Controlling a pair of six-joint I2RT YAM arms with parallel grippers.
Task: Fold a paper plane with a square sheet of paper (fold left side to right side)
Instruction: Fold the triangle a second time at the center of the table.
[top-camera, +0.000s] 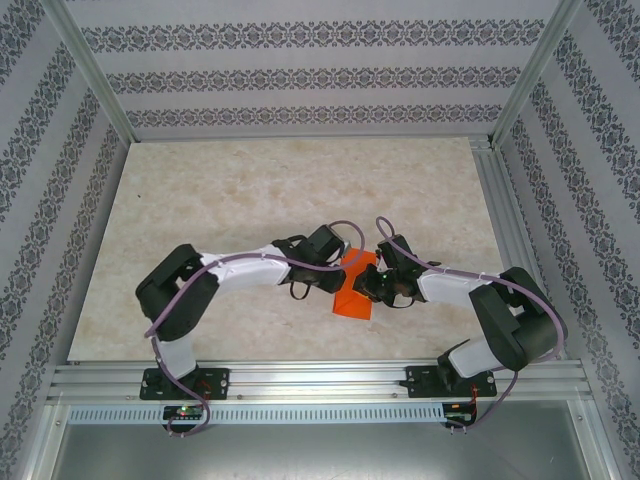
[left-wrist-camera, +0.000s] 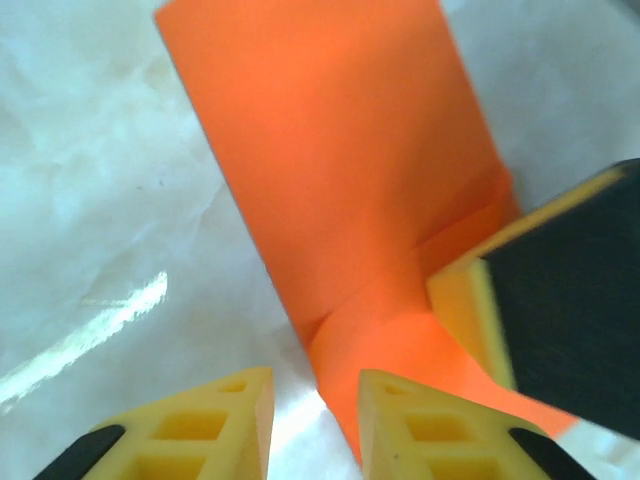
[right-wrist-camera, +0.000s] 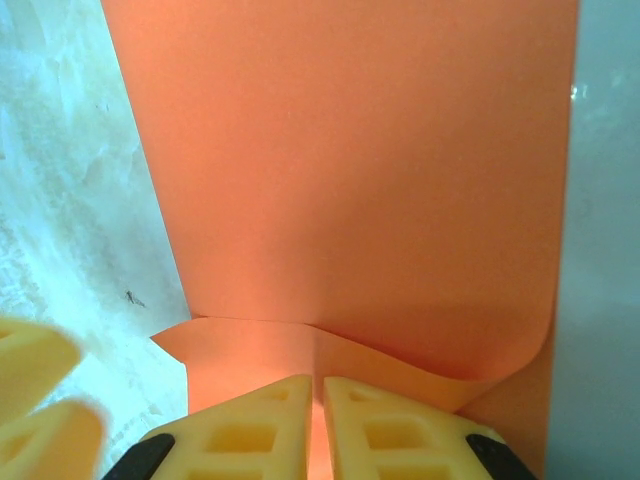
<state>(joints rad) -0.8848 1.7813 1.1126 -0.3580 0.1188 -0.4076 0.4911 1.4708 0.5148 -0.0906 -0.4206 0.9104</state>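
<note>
One square sheet of paper (top-camera: 352, 292) (left-wrist-camera: 340, 150) (right-wrist-camera: 350, 170) lies on the worktop (top-camera: 250, 190), right of centre and toward the near edge, directly between the two wrists.

Arm pose: the left arm rises from its base, folds back at the elbow and reaches right across the near part of the worktop. The left gripper (top-camera: 336, 264) (left-wrist-camera: 315, 425) sits at the left edge of the sheet. Its jaws are parted, with worktop and the paper's edge visible in the gap and one fingertip lying over the orange. The right arm mirrors this, reaching left, with the right gripper (top-camera: 373, 285) (right-wrist-camera: 320, 430) at the sheet's right edge. Its jaws are drawn almost together with a thin strip of orange between them, not yet pinching the paper. Each wrist view shows the other gripper's yellow fingers close beside the sheet.

Surroundings: the worktop is pale and marbled, with a glare streak in the left wrist view. Patterned walls enclose it on three sides, and an aluminium rail (top-camera: 320, 380) runs along the near edge carrying both bases. The two wrists overhang much of the sheet in the top view.

Condition of the sheet: bright orange and folded over on itself. One layer lifts off the layer beneath in a curved edge near the right jaws. Crease lines cross the near part in the left wrist view.
</note>
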